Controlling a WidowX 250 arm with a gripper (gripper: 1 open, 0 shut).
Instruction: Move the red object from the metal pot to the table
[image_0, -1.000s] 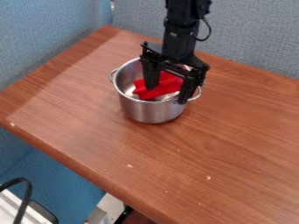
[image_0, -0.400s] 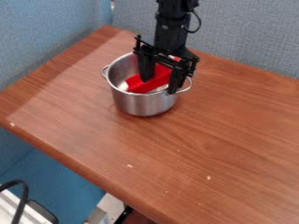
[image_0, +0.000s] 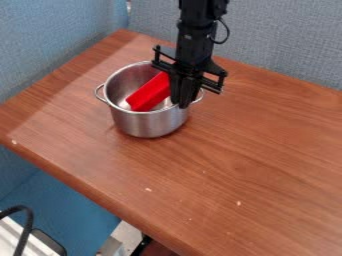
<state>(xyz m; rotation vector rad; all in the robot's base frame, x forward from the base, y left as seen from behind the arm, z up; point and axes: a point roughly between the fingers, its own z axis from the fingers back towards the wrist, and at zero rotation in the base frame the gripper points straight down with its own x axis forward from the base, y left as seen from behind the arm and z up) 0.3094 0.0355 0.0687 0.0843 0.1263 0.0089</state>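
The metal pot (image_0: 139, 122) stands on the table (image_0: 247, 170), toward its back left. Inside it the red object (image_0: 147, 94) lies tilted, its upper right end raised toward the rim. My gripper (image_0: 183, 94) comes straight down over the pot's right side. Its black fingers (image_0: 175, 84) are drawn close together at that raised end, and they appear shut on the pot's right rim. The contact itself is partly hidden by the fingers.
A blue wall (image_0: 54, 40) runs behind and to the left of the table. The table's front edge runs diagonally from left to bottom right. Below that edge, a black cable (image_0: 16, 228) lies at the lower left.
The gripper's fingers have gone from wide apart to close together at the red object's end. The pot has slid left on the table, and the red object now lies more tilted.
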